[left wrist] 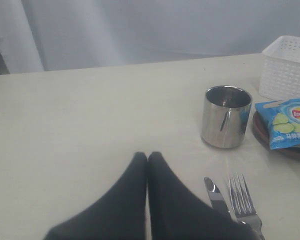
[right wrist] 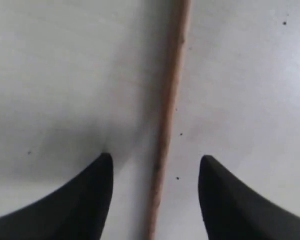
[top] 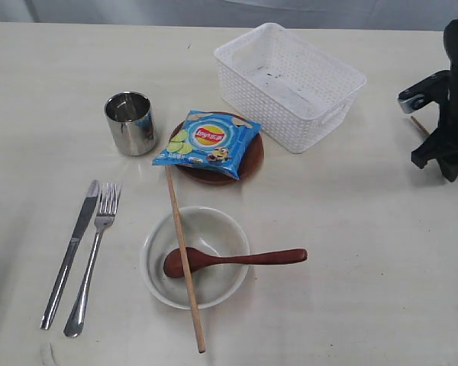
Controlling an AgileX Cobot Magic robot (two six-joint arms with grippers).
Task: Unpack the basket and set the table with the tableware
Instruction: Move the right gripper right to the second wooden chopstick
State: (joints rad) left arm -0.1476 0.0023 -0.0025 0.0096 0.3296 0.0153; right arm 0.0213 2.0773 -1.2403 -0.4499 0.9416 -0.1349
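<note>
The right tool (right wrist: 156, 160) is hovering half open and empty over the table (right wrist: 50, 60). Its fingertips are straddling a loose chopstick (right wrist: 172, 90), whose long axis is running straight between them. The left tool (left wrist: 147, 159), closed on nothing, is sitting much farther off.

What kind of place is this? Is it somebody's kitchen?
Probably not a kitchen, more likely a robot test room. A black robot arm is over a pale table, a plain grey curtain hangs behind, and the bowl and fork look laid out for practice.
</note>
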